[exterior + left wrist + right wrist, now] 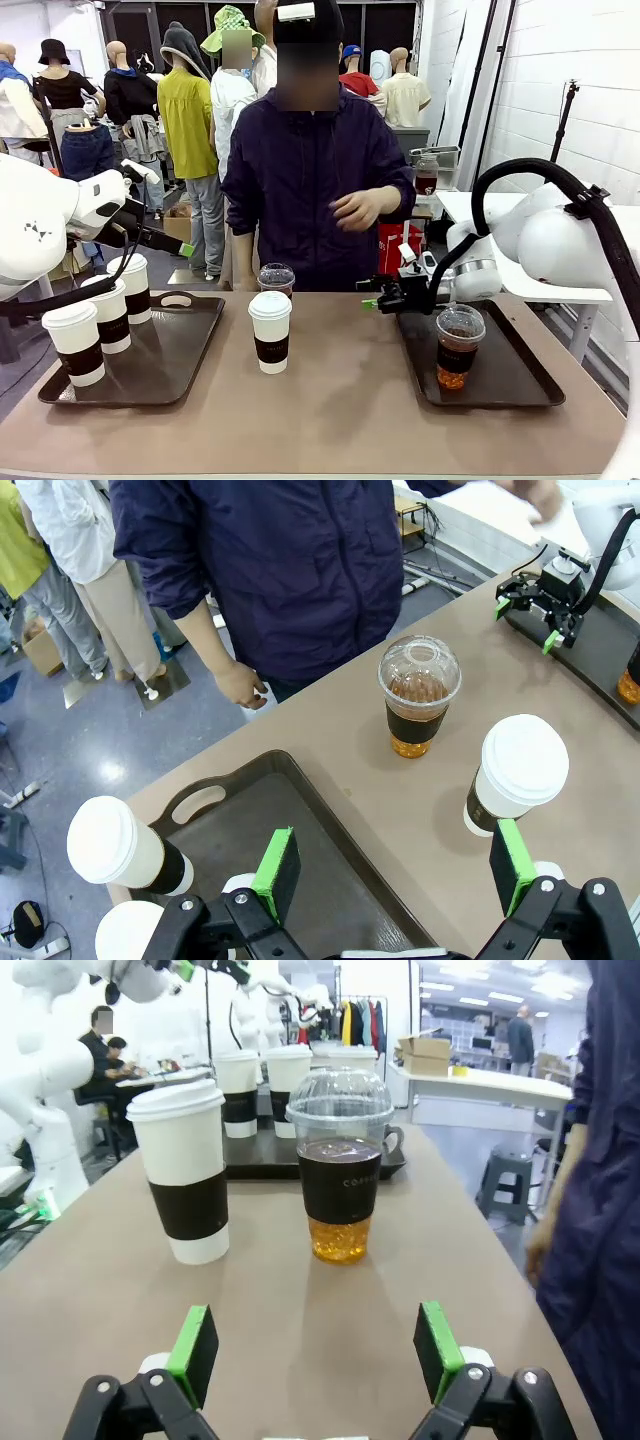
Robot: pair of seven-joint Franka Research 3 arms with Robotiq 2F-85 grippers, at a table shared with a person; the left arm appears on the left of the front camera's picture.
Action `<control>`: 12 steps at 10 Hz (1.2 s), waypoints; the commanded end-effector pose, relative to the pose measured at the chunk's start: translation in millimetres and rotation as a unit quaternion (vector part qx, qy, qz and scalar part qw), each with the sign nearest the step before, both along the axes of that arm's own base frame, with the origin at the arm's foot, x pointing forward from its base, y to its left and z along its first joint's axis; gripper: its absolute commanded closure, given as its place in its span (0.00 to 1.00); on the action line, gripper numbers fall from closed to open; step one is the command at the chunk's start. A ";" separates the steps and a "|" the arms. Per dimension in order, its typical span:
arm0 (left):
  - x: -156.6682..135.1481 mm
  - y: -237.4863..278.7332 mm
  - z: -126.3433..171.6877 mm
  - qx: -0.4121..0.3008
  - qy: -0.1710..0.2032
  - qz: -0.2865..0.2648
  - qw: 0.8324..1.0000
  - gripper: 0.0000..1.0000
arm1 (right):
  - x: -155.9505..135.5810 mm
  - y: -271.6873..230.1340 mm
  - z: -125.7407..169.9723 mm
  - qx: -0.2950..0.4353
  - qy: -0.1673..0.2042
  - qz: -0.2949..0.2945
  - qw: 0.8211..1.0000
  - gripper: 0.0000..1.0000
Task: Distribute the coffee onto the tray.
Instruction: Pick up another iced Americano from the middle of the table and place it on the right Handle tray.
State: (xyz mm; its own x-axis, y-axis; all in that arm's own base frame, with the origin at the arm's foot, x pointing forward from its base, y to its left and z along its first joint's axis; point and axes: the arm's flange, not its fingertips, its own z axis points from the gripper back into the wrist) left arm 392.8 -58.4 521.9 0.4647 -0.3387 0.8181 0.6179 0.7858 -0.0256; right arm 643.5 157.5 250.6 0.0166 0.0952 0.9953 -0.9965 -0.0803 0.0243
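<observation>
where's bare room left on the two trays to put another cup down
Left tray: its right half is bare, beside the three paper cups crowding its left edge. Right tray: free all around the one clear cup, mostly on the far and right sides. The tabletop between the trays, nearer than the white cup, is bare too.

left tray (185, 350): three cups (108, 312); table (340, 410): two cups (270, 332); right tray (512, 372): one cup (459, 345)

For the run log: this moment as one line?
left claw open, empty; right claw open, empty; left brown tray: three white paper cups; right brown tray: one clear dome-lidded plastic cup; on table: white cup, clear cup
</observation>
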 end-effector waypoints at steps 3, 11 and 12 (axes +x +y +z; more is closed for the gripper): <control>-0.1 0.8 -0.1 0.000 0.002 0.000 1.000 0.00 | 20.4 48.7 -2.7 0.022 0.008 0.005 1.000 0.00; -0.1 0.8 -0.1 0.000 0.002 0.000 1.000 0.00 | 8.2 -11.1 13.7 0.014 0.005 -0.018 1.000 0.00; -0.1 0.8 -0.1 0.000 0.002 0.000 1.000 0.00 | 1.2 -22.9 16.4 0.016 0.009 -0.025 1.000 0.00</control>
